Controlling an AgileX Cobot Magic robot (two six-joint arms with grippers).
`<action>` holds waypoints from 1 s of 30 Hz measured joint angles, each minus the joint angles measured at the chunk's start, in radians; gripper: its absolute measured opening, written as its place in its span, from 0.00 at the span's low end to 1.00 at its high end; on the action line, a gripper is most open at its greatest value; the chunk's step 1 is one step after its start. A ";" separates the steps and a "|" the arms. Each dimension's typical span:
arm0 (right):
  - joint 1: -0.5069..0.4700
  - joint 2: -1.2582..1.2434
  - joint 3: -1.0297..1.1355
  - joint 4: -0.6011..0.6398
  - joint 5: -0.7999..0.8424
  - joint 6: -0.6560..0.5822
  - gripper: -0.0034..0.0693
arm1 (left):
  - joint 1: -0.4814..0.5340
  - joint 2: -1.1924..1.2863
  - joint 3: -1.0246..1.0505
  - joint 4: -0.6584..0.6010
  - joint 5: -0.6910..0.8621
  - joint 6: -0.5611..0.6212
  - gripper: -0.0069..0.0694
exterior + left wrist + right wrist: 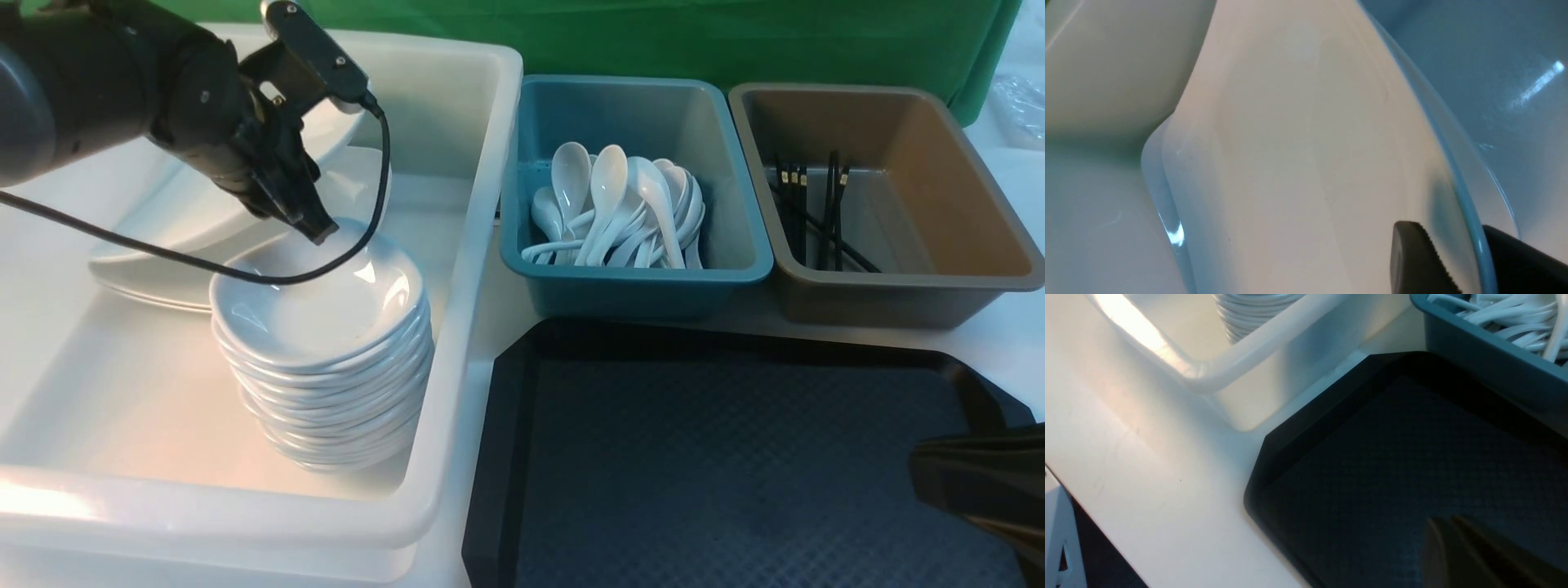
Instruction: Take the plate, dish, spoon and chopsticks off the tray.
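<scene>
Wrist pitched steeply down, my left arm reaches into the white tub (457,343) from the left. The left gripper (318,230) sits at the far rim of the dish (318,306), which tops a stack of like bowls. Its fingers (1412,261) stand apart, straddling the plate's edge, one pad clear of it. The plate (163,216) lies tilted behind. I see spoons (620,204) in the teal bin (637,286) and chopsticks (816,220) in the brown bin (898,294). My right gripper (947,478) hangs high over the tray (718,457), pressed together.
</scene>
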 joint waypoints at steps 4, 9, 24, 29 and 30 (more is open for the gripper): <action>0.000 0.000 0.000 0.000 0.014 0.000 0.10 | 0.000 0.000 0.000 -0.047 -0.009 0.000 0.37; 0.000 0.000 0.000 0.000 0.034 0.000 0.10 | 0.000 0.000 0.000 -0.149 -0.014 0.023 0.36; 0.000 0.000 0.000 0.021 0.038 -0.001 0.10 | 0.000 0.030 -0.007 -0.224 -0.015 0.062 0.12; 0.000 0.000 0.000 0.021 0.038 -0.001 0.10 | 0.000 -0.016 -0.007 -0.240 -0.018 0.062 0.12; 0.000 0.000 0.000 0.021 0.038 -0.001 0.10 | 0.000 -0.029 -0.007 -0.250 -0.015 0.062 0.12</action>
